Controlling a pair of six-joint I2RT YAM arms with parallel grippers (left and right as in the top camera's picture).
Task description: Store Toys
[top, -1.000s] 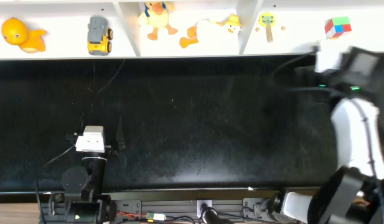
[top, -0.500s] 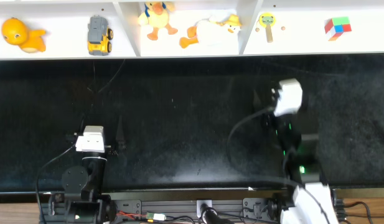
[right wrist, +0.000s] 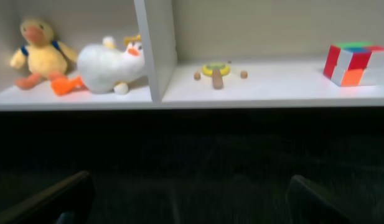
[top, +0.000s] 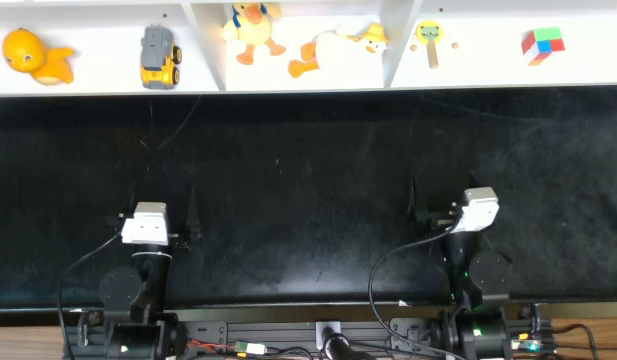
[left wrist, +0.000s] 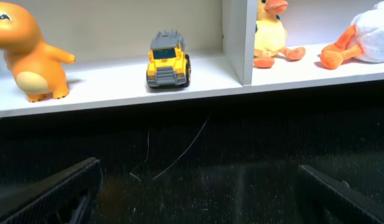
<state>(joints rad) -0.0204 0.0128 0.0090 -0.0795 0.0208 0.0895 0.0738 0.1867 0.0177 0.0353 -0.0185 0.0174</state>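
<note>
Right end effector retracted; cube shelved, well apart.

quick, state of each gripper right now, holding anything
left gripper: open, holding nothing
right gripper: open, holding nothing

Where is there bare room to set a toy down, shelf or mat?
The black mat is bare all over. On the shelf, open gaps lie between wooden toy and cube, and between orange figure and truck. The yellow duck and white duck crowd the middle bay.
</note>
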